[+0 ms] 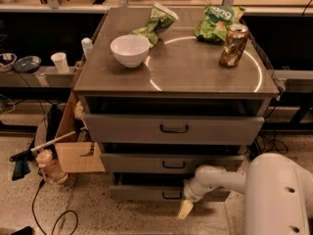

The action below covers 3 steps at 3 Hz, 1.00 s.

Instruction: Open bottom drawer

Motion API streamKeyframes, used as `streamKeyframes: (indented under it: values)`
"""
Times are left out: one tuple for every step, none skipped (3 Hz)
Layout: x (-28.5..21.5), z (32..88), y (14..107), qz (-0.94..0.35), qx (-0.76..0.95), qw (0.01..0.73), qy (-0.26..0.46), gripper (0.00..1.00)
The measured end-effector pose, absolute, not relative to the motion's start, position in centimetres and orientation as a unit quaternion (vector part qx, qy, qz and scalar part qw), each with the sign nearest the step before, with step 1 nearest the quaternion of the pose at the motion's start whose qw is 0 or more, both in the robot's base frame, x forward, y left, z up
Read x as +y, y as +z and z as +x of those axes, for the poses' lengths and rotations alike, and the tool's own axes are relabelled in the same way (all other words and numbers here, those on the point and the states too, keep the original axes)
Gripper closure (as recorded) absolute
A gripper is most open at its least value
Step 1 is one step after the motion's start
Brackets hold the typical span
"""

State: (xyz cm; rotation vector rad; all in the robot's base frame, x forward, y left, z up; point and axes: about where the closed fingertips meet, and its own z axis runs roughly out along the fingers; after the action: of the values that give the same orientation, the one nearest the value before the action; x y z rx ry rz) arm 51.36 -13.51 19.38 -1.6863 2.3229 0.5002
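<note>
The bottom drawer (142,193) is the lowest of three grey fronts under the cabinet top, with a small black handle (171,196). A dark gap shows above its front. My gripper (185,209) hangs at the end of the white arm (215,177), just right of and below that handle, in front of the drawer's lower edge. Its cream tip points down toward the floor.
The middle drawer (171,163) and top drawer (173,129) sit above. On top are a white bowl (129,50), two chip bags (217,21) and a can (233,44). A cardboard box (73,148) and a bottle (48,165) stand at the left on the floor.
</note>
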Motion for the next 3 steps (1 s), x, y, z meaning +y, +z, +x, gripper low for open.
streamKeyframes:
  values:
    - [-13.4,51.5,18.6,-0.578,0.79,0.104,0.177,0.0]
    - [-13.4,50.9,17.6,-0.583,0.784,0.086,0.194,0.0]
    - [-13.6,50.2,17.4,-0.589,0.778,0.076,0.205,0.0]
